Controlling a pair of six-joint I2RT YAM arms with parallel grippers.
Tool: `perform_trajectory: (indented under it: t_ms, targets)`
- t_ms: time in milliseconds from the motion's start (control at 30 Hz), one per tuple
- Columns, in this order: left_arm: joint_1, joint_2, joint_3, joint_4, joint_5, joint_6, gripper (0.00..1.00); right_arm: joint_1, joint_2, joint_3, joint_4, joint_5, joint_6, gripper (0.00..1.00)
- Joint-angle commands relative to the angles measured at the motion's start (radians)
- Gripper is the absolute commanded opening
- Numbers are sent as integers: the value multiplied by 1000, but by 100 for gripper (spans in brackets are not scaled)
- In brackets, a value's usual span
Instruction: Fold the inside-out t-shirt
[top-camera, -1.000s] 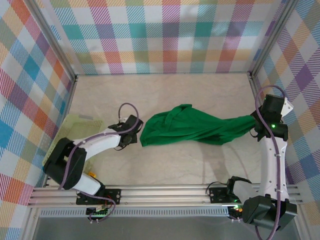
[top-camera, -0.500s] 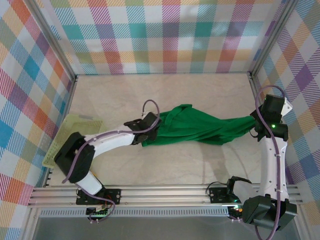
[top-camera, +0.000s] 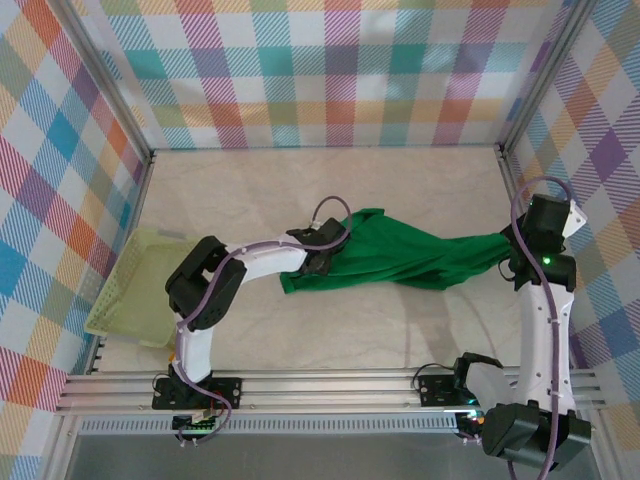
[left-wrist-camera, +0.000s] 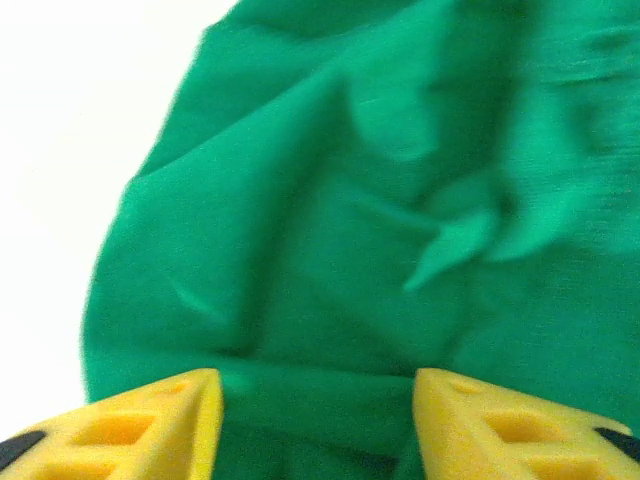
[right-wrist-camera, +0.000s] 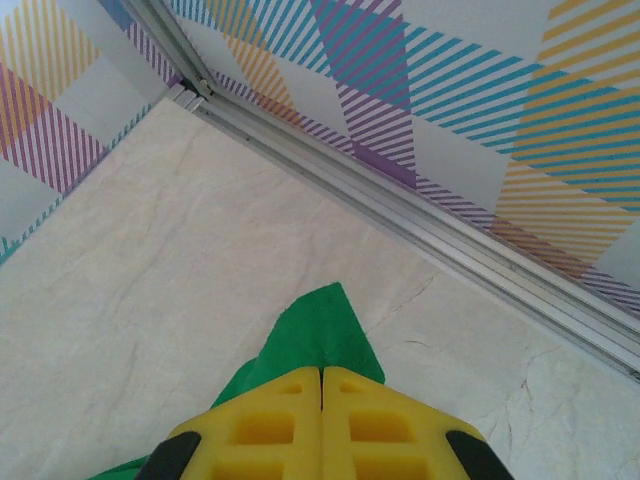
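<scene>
The inside-out t-shirt (top-camera: 400, 255) is a bright green crumpled band stretched across the middle of the table. My left gripper (top-camera: 325, 250) hangs over its bunched left end. In the left wrist view its yellow fingers (left-wrist-camera: 160, 420) stand well apart, and a ridge of the green cloth (left-wrist-camera: 330, 200) lies between the tips of the left gripper (left-wrist-camera: 315, 400). My right gripper (top-camera: 510, 250) holds the shirt's right end near the right wall. In the right wrist view the right gripper (right-wrist-camera: 322, 372) is shut, with a green corner (right-wrist-camera: 320, 330) sticking out past the tips.
A pale yellow-green mesh basket (top-camera: 140, 290) sits at the left edge of the table. Plaid walls enclose the back and sides, and a metal rail (right-wrist-camera: 420, 200) runs along the right wall close to my right gripper. Bare table lies behind and in front of the shirt.
My left arm has swung right, from beside the basket onto the shirt's left end. The right arm and the shirt's right end have hardly moved.
</scene>
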Motion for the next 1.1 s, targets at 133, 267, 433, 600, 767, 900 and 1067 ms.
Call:
perform_trajectory:
  t_ms: [133, 267, 433, 600, 767, 900, 1067]
  targets:
    - [71, -121, -158, -39, -51, -108, 34, -7, -13, -11, 6, 44, 26, 0]
    - [135, -226, -262, 9, -22, -143, 30, -7, -9, -10, 10, 36, 25, 0]
    - [131, -323, -307, 51, 13, -120, 36, -7, -5, -8, 14, 9, 21, 0]
    - [10, -346, -257, 72, -2, -6, 54, -6, 3, -11, 20, -12, 21, 0]
    - [-39, -282, -201, 83, 71, 58, 66, -6, 3, -15, 25, -23, 23, 0]
    - [-79, -210, -148, 70, 78, 94, 69, -7, 3, -14, 26, -26, 23, 0]
    - [-90, -114, -74, 22, 58, 89, 66, -7, 1, -16, 26, -33, 23, 0]
